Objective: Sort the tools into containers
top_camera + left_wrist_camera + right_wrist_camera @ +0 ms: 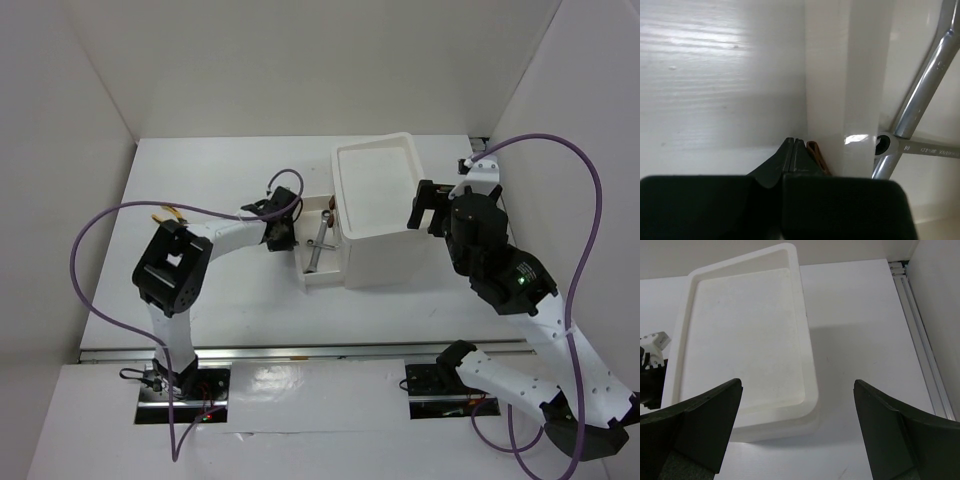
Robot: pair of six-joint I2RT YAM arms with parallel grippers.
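In the overhead view, the white box unit (375, 250) stands mid-surface (230, 290) with its top tray (398, 143) facing up. A drawer (312, 276) is pulled out from the unit's left side, and a silver wrench (318, 245) lies inside it. The left gripper (278, 232) is at the drawer's outer end, on the unit's left. The right gripper (425, 210) hangs by the unit's right wall.

Only the left wrist view shows the left gripper (793, 142) clearly. Its fingers are pressed together with nothing between them, and the reddish-brown handle (817, 157) sits just beside them against the drawer's front wall (850, 90). Whether they touch it I cannot tell. Past that wall this view shows two wrenches, the long wrench (927, 80) crossing a second wrench (935, 150).

The right wrist view shows the right gripper (797, 385) spread wide, above the unit's right edge and holding nothing.
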